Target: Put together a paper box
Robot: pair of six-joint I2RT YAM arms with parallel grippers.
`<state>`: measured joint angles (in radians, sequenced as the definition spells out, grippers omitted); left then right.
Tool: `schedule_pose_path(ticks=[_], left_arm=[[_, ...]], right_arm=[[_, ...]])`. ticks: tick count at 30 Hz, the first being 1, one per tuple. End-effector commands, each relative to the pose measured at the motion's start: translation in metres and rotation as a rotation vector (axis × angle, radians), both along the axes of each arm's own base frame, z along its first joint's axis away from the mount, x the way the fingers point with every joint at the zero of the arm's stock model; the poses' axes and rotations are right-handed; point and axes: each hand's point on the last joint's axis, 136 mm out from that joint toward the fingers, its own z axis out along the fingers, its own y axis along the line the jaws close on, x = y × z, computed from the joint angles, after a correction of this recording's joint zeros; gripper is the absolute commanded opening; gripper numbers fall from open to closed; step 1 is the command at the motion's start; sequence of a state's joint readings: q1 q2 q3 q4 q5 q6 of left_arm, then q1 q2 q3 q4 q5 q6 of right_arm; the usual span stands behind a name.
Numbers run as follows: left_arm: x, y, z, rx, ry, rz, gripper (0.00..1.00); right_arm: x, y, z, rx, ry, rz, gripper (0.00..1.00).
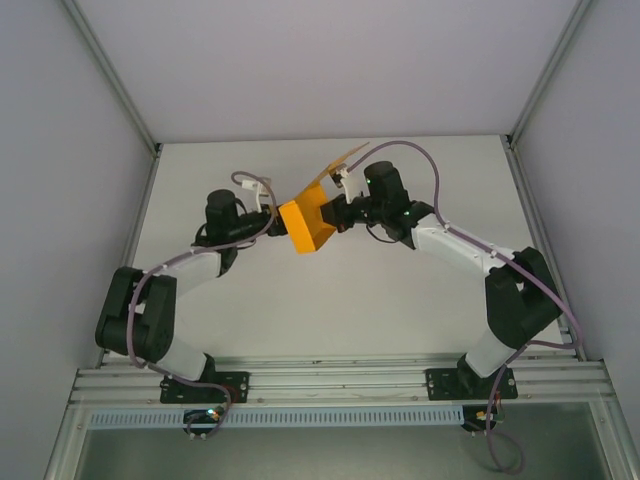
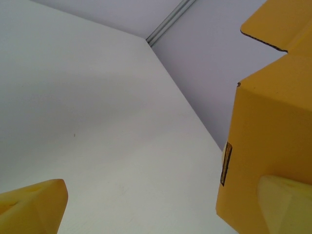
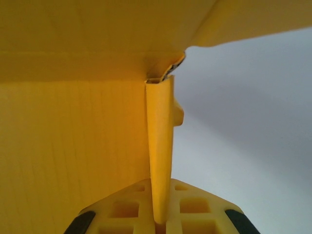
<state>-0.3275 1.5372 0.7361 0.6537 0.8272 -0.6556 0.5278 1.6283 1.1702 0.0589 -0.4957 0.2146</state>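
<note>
Two arms bend in over the white counter (image 1: pixel 330 310), with grey walls (image 1: pixel 300 60) on three sides. The paper box (image 1: pixel 305 228) sits between the claws, near the middle of the counter. The right claw (image 3: pixel 161 214) pinches a thin flap of it tight. The left claw (image 2: pixel 161 195) is spread wide, with one finger (image 2: pixel 287 204) right by the box's side and the other well apart.

Paper box (image 2: pixel 265 141) in frame at right; left claw (image 2: pixel 161 187) contact perhaps unclear
</note>
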Motion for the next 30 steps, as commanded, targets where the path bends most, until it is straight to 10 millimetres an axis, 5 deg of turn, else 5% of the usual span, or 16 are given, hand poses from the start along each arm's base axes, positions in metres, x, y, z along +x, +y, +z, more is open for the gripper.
schedule_pose_path(ticks=[1, 9, 16, 19, 22, 25, 30], left_arm=[[-0.012, -0.024, 0.037, -0.067, -0.114, -0.138, 1.0], [-0.02, -0.042, 0.048, -0.051, -0.153, -0.209, 1.0], [-0.022, -0.039, 0.028, 0.076, -0.132, -0.147, 1.0], [-0.005, -0.01, -0.01, 0.263, -0.032, 0.049, 1.0], [0.01, 0.057, -0.057, 0.517, 0.109, 0.331, 1.0], [0.001, 0.113, -0.087, 0.685, 0.218, 0.521, 1.0], [-0.019, 0.148, -0.095, 0.797, 0.26, 0.615, 1.0]], right_arm=[[0.001, 0.01, -0.021, -0.028, 0.014, -0.06, 0.0], [0.026, -0.008, -0.06, -0.37, -0.04, -0.394, 0.0], [0.038, -0.039, -0.049, -0.336, -0.038, -0.629, 0.0], [0.03, -0.053, -0.034, -0.343, -0.087, -0.639, 0.0], [0.021, -0.092, -0.032, -0.467, -0.089, -0.742, 0.0], [0.005, -0.122, -0.052, -0.554, -0.013, -0.81, 0.0], [-0.019, -0.134, -0.101, -0.613, 0.142, -0.836, 0.0]])
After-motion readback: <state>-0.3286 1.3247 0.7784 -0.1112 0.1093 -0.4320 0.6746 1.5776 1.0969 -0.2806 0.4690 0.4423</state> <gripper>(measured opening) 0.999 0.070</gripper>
